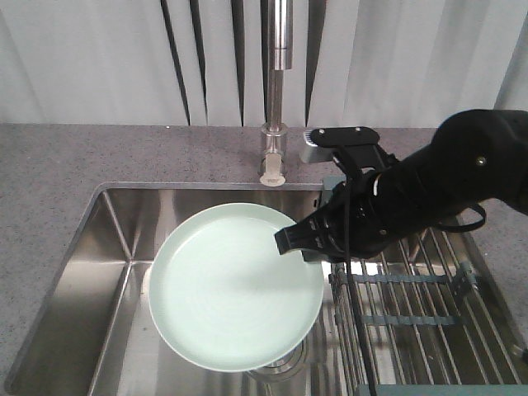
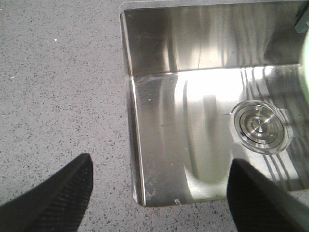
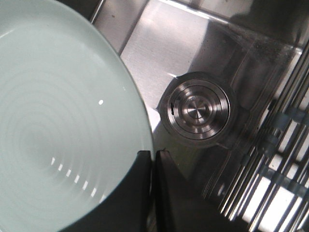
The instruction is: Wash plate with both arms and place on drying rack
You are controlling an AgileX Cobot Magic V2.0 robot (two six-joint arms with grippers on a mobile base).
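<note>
The pale mint-green plate (image 1: 235, 285) hangs tilted over the steel sink, below the tap. My right gripper (image 1: 290, 239) is shut on its right rim; in the right wrist view the two black fingers (image 3: 154, 155) pinch the plate (image 3: 58, 121) edge between them. The drying rack (image 1: 429, 313) of steel rods and grey-teal crossbars lies across the sink's right side, under the right arm, and shows as the drying rack (image 3: 275, 159) at the right of that wrist view. My left gripper (image 2: 159, 186) is open with nothing between its fingers, over the sink's corner and the speckled counter. A sliver of plate (image 2: 306, 77) shows at that view's right edge.
The tap (image 1: 275, 91) rises from the grey speckled counter (image 1: 49, 181) behind the sink (image 1: 107, 280). A round steel drain (image 3: 195, 110) sits in the sink floor beneath the plate, also visible as the drain (image 2: 258, 126). A small grey box (image 1: 313, 148) is on the right arm's wrist.
</note>
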